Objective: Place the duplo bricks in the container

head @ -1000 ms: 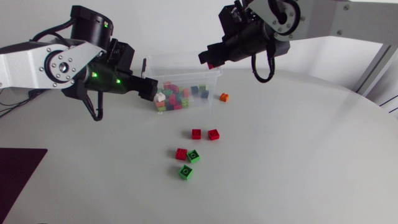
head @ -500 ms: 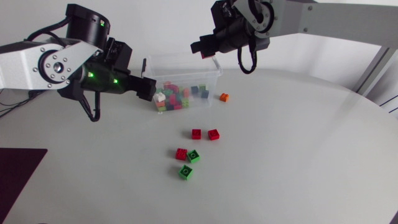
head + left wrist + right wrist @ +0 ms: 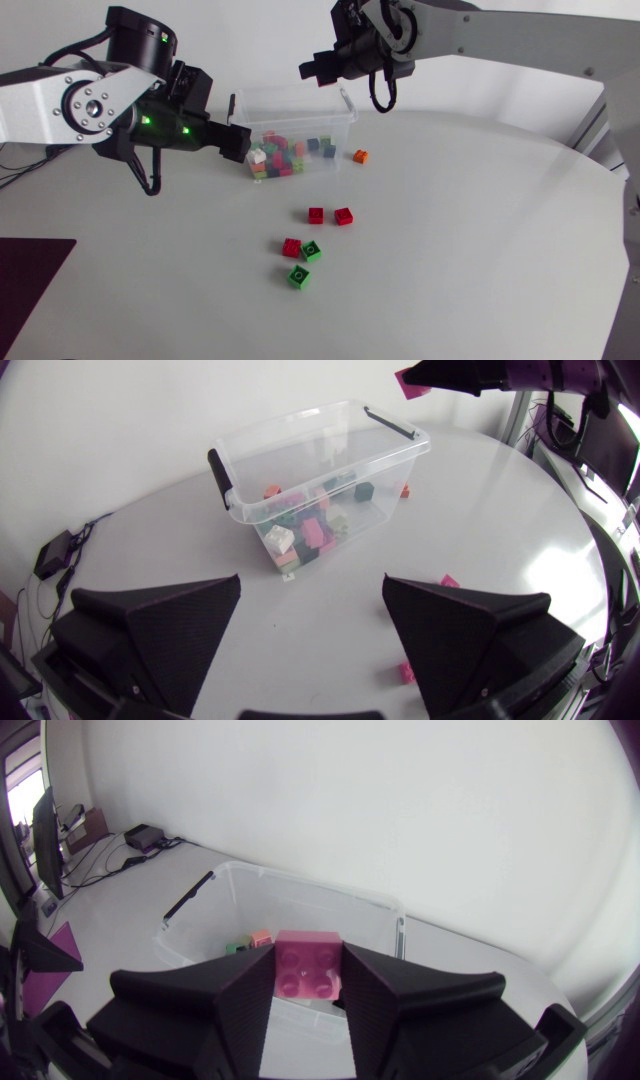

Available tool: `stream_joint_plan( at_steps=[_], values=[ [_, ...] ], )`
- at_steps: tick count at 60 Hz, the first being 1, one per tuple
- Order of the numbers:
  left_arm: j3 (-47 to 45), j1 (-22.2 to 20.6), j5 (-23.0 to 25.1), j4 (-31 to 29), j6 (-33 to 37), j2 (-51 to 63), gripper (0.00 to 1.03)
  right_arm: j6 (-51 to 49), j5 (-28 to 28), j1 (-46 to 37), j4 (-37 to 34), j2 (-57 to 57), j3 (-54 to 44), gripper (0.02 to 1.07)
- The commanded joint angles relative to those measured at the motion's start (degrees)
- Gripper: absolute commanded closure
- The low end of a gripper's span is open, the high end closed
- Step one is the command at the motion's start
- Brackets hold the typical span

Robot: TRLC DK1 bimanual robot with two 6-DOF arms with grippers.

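pink brick (image 3: 306,972), seemingly gripped, in right hand (image 3: 306,958)

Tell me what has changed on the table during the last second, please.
The right gripper, shut on a pink brick, moved leftward, toward the middle of the container. Nothing was taken or let go. The open left gripper and the loose bricks on the table stayed in place.

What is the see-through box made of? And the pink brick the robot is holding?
The clear rectangular box looks like glossy plastic: you can see the coloured bricks through its walls. The pink studded brick, gripped in the right tool, looks like hard, smooth plastic, with moulded round studs and a slight sheen.
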Motion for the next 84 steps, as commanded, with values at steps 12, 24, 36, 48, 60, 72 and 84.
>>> stream_joint_plan(
  at_steps=[12,24,36,48,60,72,84],
  values=[
    [-0.13,0.28,-0.07,-0.69,0.32,-0.69,0.05,1.35,0.45,-0.51,0.86,5.02,4.02,0.82],
    [-0.13,0.11,0.02,-0.78,0.32,-0.69,0.05,1.35,0.71,-0.68,0.6,6.69,5.95,0.82],
    [-0.13,0.19,0.02,-0.78,0.32,-0.87,0.05,1.7,0.89,-0.95,0.6,8.62,7.97,0.82],
    [-0.39,0.19,-0.07,-0.78,0.32,-0.95,0.05,1.88,1.5,-0.95,0.6,10.56,10.08,0.82],
    [-0.66,0.11,-0.07,-0.69,0.32,-0.95,0.05,1.79,3.17,-0.77,-1.07,13.02,13.07,0.6],
    [-1.36,-0.42,0.02,-0.61,0.23,-1.3,0.05,2.05,3.97,-0.59,-5.47,16.44,19.13,0.06],
    [-3.03,-1.65,0.11,-1.13,1.81,-2.18,0.05,3.72,5.02,-0.59,-10.12,12.67,17.55,0.06]
  ],
)
